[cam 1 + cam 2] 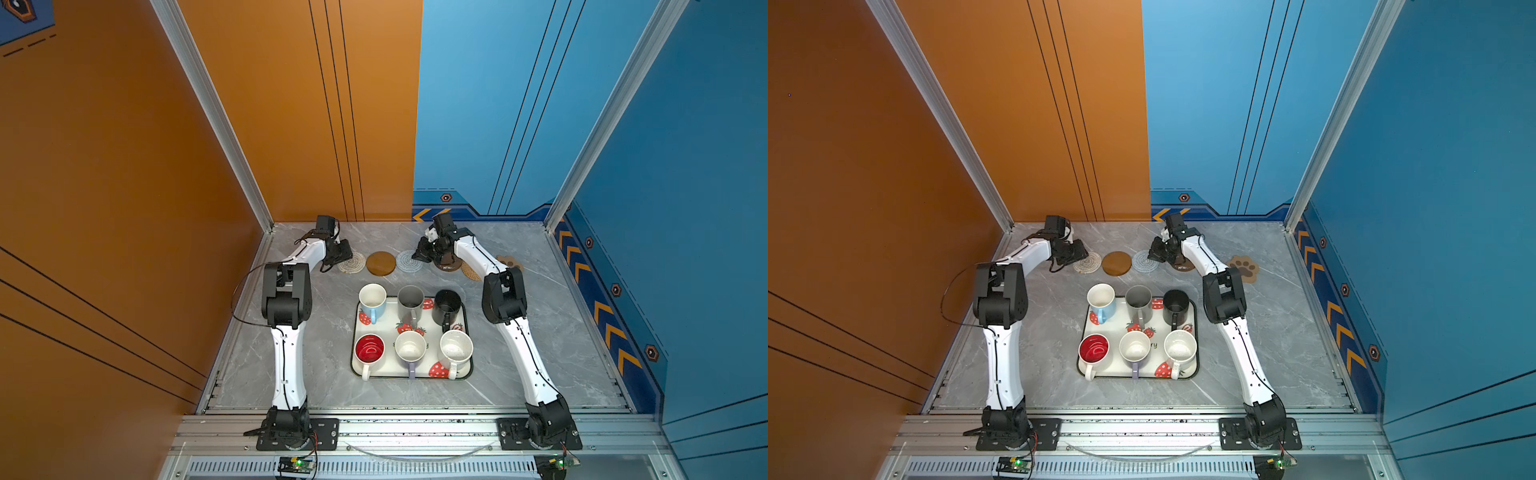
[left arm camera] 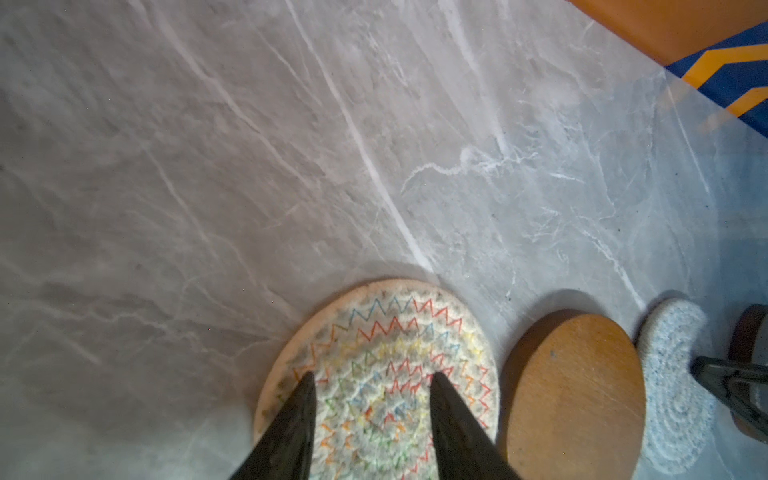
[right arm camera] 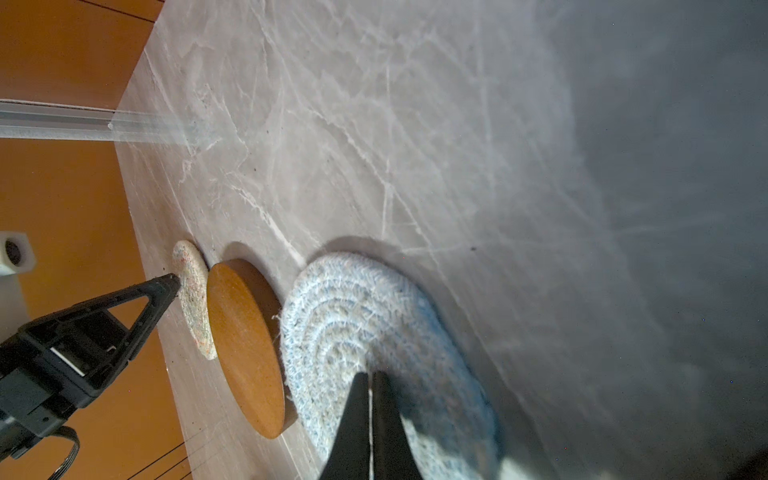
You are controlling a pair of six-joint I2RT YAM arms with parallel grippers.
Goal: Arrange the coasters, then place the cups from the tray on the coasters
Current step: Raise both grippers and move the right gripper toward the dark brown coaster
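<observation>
Six cups point(image 1: 1134, 347) stand on the tray point(image 1: 1120, 321), where only the letters "ry" can be read. Beyond the tray, six coasters point(image 1: 1116, 263) lie in a row. Left hand point(image 2: 372, 374) is spread over the beige coaster point(image 2: 374, 332). Right hand point(image 3: 370, 374) is pressed together over the grey coaster point(image 3: 353, 311).

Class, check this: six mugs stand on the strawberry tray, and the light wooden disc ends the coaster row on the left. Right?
No: both top views show the light wooden disc between the beige woven coaster and the grey woven coaster; the beige one ends the row. Six mugs do stand on the tray.
</observation>
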